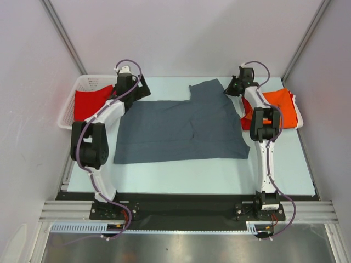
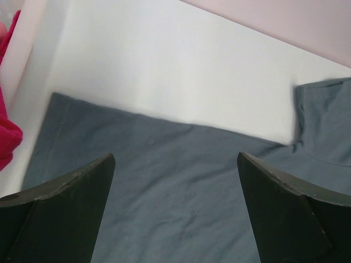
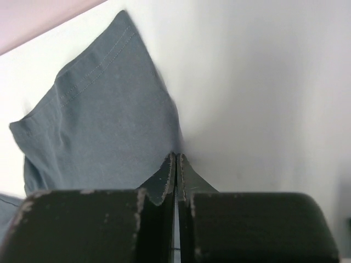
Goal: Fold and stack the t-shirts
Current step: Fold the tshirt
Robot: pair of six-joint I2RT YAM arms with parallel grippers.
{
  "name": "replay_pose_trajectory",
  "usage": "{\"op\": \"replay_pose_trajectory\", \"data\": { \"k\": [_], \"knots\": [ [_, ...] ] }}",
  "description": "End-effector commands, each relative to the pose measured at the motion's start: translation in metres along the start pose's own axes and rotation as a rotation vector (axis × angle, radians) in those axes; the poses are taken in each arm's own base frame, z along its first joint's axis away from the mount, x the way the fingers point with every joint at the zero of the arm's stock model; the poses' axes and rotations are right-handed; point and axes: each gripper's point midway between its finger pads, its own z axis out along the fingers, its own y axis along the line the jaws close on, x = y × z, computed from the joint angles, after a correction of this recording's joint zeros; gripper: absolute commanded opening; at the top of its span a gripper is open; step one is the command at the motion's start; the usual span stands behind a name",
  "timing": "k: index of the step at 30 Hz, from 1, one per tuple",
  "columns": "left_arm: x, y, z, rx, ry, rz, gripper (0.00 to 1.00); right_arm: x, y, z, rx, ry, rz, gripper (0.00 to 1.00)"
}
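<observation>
Slate-grey cloth is what this moment is turning on: the slate-grey t-shirt (image 1: pixel 175 131) is lying flat in the middle of the bench (image 1: pixel 181 175), its long axis running left to right in front of me, with one sleeve (image 3: pixel 104 109) sticking out toward the far edge at its right end. My right tool (image 3: pixel 176 160) is sitting at that sleeve with its jaws pressed fully together. The sleeve's edge is running straight into the fingertips, so I am judging that I am nipping a thin fold of cloth there rather than bare bench. My left tool (image 2: pixel 175 164) is hanging over the shirt's far left part with its jaws spread wide, gripping nothing; the far hem (image 2: pixel 164 118) is lying just ahead of its fingers and the corner is sitting off to its left. Each arm is therefore working nearest its own end of the far edge, and the body of the shirt is stretching back toward me from both tools. I am expecting the coming move to call for the left tool dropping onto that hem, so both ends can be carried toward the near edge together. An orange t-shirt (image 1: pixel 282 101) is lying beyond the right arm, and a red t-shirt (image 1: pixel 90 101) is resting in the white lattice basket (image 1: pixel 82 82) on the left.
</observation>
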Motion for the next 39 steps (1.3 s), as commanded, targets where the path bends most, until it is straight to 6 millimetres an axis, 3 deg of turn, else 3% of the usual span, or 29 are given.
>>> {"op": "replay_pose_trajectory", "data": {
  "k": [1, 2, 3, 4, 5, 6, 8, 14, 18, 28, 33, 39],
  "knots": [
    [-0.018, 0.002, 0.010, -0.026, -0.051, 0.029, 1.00, -0.011, -0.017, -0.015, 0.051, -0.007, 0.018, 0.00],
    [0.003, 0.012, 0.022, -0.072, 0.018, 0.040, 0.98, -0.009, -0.017, -0.016, 0.057, -0.001, 0.017, 0.00],
    [0.007, 0.015, 0.027, -0.090, 0.042, 0.044, 0.97, -0.009, -0.019, -0.016, 0.066, -0.003, 0.019, 0.00],
    [-0.002, 0.011, 0.031, -0.091, 0.036, 0.046, 0.96, -0.007, -0.020, -0.017, 0.071, 0.004, 0.019, 0.00],
    [0.016, 0.021, 0.041, -0.122, 0.093, 0.055, 0.95, -0.008, -0.021, -0.017, 0.074, 0.002, 0.021, 0.00],
    [0.013, 0.020, 0.045, -0.127, 0.089, 0.058, 0.93, -0.015, -0.035, -0.022, 0.090, -0.008, 0.044, 0.00],
    [0.026, 0.028, 0.056, -0.155, 0.119, 0.062, 0.90, -0.014, -0.036, -0.023, 0.079, -0.005, 0.048, 0.00],
    [0.012, 0.039, 0.082, -0.250, 0.085, 0.054, 0.84, -0.011, -0.024, -0.024, -0.004, -0.008, 0.046, 0.00],
    [-0.001, 0.040, 0.088, -0.292, 0.066, 0.034, 0.85, -0.011, -0.016, -0.026, -0.045, -0.012, 0.053, 0.00],
    [0.017, 0.073, 0.112, -0.462, 0.098, -0.048, 1.00, -0.018, -0.007, -0.035, -0.087, -0.034, 0.057, 0.00],
    [0.016, 0.093, 0.119, -0.470, 0.111, -0.129, 1.00, -0.020, -0.009, -0.039, -0.106, -0.040, 0.079, 0.00],
    [0.016, 0.138, 0.121, -0.511, 0.144, -0.243, 1.00, -0.021, -0.009, -0.043, -0.134, -0.039, 0.102, 0.00]
  ]
}}
